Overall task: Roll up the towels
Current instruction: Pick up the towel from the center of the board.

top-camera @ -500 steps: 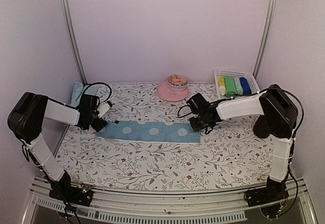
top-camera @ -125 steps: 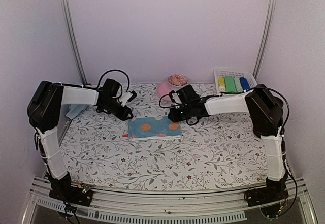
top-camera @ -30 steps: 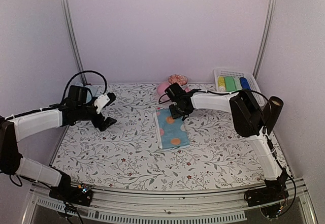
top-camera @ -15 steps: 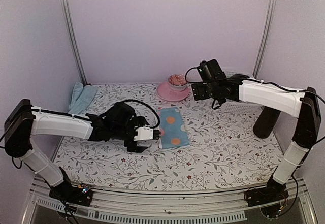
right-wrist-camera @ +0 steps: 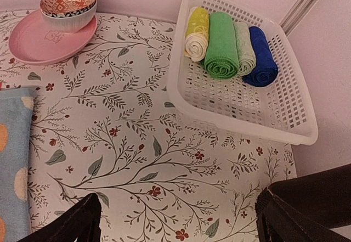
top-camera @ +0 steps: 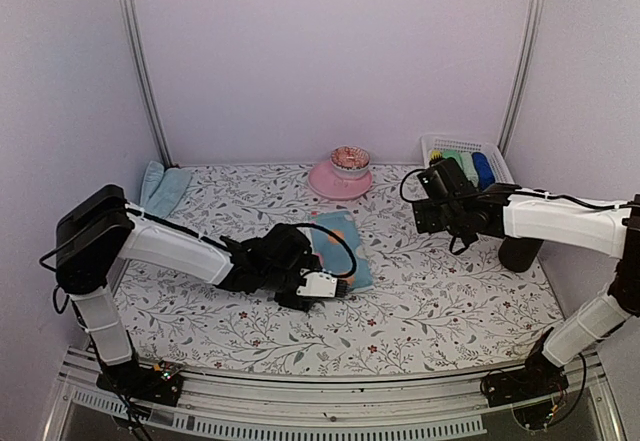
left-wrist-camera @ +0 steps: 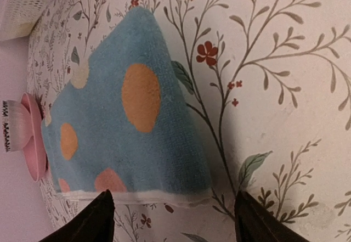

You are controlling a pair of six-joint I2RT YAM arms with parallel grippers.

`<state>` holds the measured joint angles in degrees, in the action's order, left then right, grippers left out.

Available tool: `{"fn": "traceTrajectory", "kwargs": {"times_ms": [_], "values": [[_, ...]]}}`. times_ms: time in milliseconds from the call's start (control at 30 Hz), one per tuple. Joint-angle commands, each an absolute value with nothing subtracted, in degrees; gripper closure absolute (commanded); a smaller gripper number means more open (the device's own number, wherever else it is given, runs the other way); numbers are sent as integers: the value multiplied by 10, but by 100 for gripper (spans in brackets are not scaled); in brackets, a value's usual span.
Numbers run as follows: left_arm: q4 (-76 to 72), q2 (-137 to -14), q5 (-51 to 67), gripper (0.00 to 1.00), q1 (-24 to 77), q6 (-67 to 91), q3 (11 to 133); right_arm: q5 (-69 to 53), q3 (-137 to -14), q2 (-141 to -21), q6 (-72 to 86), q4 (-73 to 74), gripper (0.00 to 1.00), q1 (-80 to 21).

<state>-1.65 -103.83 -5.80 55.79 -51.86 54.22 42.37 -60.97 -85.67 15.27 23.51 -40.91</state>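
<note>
A folded teal towel (top-camera: pixel 348 246) with orange dots lies flat in the middle of the table. It also shows in the left wrist view (left-wrist-camera: pixel 137 116) and at the left edge of the right wrist view (right-wrist-camera: pixel 12 159). My left gripper (top-camera: pixel 335 283) is open and empty, low at the towel's near white-hemmed edge, and the hem lies just ahead of the open fingers (left-wrist-camera: pixel 175 223). My right gripper (top-camera: pixel 428 203) is open and empty, held above the table to the towel's right (right-wrist-camera: pixel 184 225). A stack of pale blue towels (top-camera: pixel 163 187) lies at the back left.
A white basket (right-wrist-camera: pixel 241 116) at the back right holds rolled yellow, green, pale green and blue towels. A pink plate (right-wrist-camera: pixel 38 41) with a patterned bowl (right-wrist-camera: pixel 68 3) stands behind the towel. Metal posts flank the back wall.
My left gripper has slid right to the towel's near edge. My right arm has pulled back to the right and risen. Earlier the towel was spread long, then folded and turned.
</note>
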Motion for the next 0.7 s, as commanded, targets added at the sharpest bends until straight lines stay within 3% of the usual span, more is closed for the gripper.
{"fn": "traceTrajectory", "kwargs": {"times_ms": [0,167,333,433,567,667], "values": [[-36,-1069,-80,29,574,-517,548,405,-584,-788,189,233,1,-409],[-58,-1100,-118,40,588,-514,553,354,-547,-730,191,212,1,-411],[-51,-1119,-126,77,590,-497,563,308,-498,-690,137,157,1,-421],[-39,-1114,-114,93,589,-483,562,281,-479,-688,89,118,1,-435],[3,-1100,-70,100,579,-456,568,240,-447,-694,-12,26,4,-469],[61,-1089,0,100,556,-430,586,155,-420,-695,-98,-33,14,-486]]}}
